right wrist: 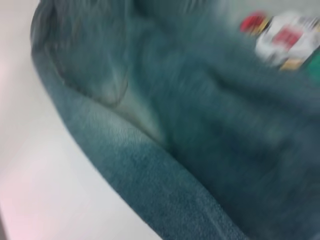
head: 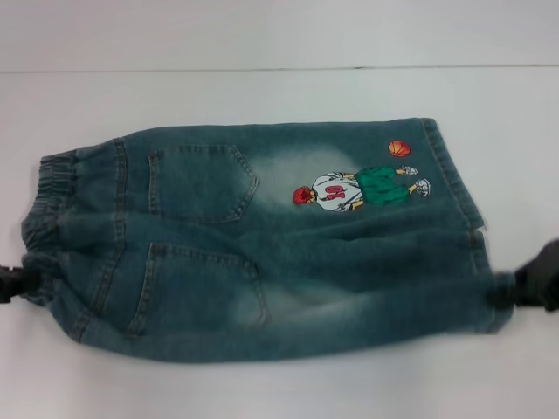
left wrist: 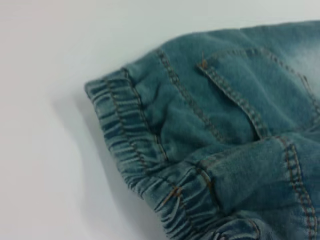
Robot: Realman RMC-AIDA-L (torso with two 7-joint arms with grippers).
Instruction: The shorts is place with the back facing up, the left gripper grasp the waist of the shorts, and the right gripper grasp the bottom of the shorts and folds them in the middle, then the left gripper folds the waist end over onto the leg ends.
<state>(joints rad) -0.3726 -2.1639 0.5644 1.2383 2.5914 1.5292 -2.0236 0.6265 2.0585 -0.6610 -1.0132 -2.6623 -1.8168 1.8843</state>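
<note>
Blue denim shorts [head: 262, 244] lie back side up on the white table, both back pockets showing. The elastic waist [head: 48, 201] is at the left and the leg ends [head: 454, 175] at the right. My left gripper [head: 22, 284] sits at the near corner of the waist, where the fabric is pinched and bunched. At the near corner of the leg end, my right gripper [head: 511, 288] holds the hem. The left wrist view shows the gathered waistband [left wrist: 130, 145] up close. Blurred denim [right wrist: 165, 150] and the cartoon print [right wrist: 285, 35] fill the right wrist view.
The white table [head: 262, 35] runs on all sides of the shorts, with its far edge line across the top of the head view. A basketball-player print [head: 358, 188] sits on the far leg.
</note>
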